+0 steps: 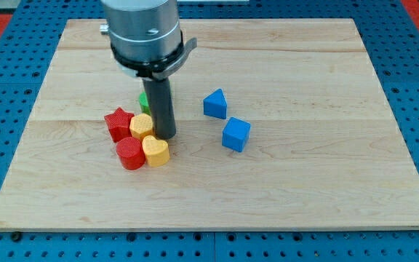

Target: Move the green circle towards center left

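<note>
Beside smooth yellow heart (156, 151), my tip (166, 136)

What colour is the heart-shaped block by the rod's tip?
Yellow. The heart block sits just below-left of my tip in the camera view.

My wooden board (326, 175) carries a cluster at the view's left: a red star (118, 122), a yellow block (141, 126), a red cylinder (129, 154), a yellow heart (156, 151), and a mostly hidden green block (143, 100). A blue wedge-like block (214, 104) and blue cube (236, 135) sit right of them.
</note>
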Robot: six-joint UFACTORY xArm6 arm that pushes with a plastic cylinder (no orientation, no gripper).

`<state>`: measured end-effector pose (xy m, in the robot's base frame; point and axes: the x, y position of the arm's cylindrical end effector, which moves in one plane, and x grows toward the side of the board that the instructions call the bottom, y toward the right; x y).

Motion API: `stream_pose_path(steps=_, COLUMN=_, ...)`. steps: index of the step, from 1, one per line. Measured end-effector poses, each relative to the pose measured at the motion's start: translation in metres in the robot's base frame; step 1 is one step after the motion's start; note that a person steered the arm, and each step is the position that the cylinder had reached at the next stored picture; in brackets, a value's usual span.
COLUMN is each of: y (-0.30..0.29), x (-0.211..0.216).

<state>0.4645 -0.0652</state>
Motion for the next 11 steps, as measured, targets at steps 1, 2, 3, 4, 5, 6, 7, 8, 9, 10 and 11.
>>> stream_pose_path(steps=1, y=0.000, x=-0.010)
stream_pose_path(steps=2, y=0.000, x=-0.021)
stream_pose_path(steps=3, y=-0.008, x=-0.025)
stream_pose_path(steps=4, y=-0.017, x=-0.044)
stream_pose_path(steps=5, y=-0.024, x=-0.066)
stream_pose_path(steps=6, y=-0.025, x=-0.086)
stream_pose_path(steps=7, y=-0.016, x=-0.089)
stream_pose_path(steps=8, y=-0.010, x=-0.065)
stream_pose_path(steps=9, y=-0.024, x=-0.037)
stream_pose_path(steps=10, y=-0.050, x=-0.055)
stream_pose_path(steps=11, y=-0.050, x=-0.090)
